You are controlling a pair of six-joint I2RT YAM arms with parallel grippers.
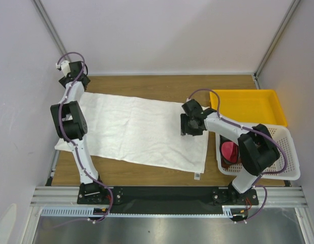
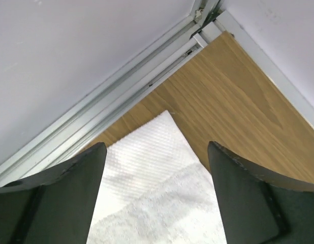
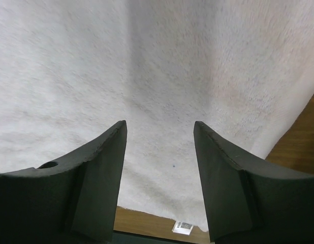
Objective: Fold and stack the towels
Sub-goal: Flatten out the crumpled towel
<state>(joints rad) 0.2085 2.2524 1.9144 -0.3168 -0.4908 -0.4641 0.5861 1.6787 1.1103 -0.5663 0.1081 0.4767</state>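
Note:
A large white towel (image 1: 136, 129) lies spread flat on the wooden table, its small tag (image 1: 197, 176) at the near right corner. My left gripper (image 1: 75, 80) is open above the towel's far left corner (image 2: 162, 147). My right gripper (image 1: 190, 127) is open and empty above the towel's right edge; the wrist view shows the white towel (image 3: 162, 76) and its tag (image 3: 183, 227) below. A magenta-pink towel (image 1: 229, 150) and a reddish-brown one (image 1: 229, 163) lie in the white basket, partly hidden by my right arm.
A white perforated basket (image 1: 284, 152) stands at the near right. A yellow tray (image 1: 248, 104) lies behind it. Enclosure walls and metal posts (image 2: 136, 86) close in the table's far left corner.

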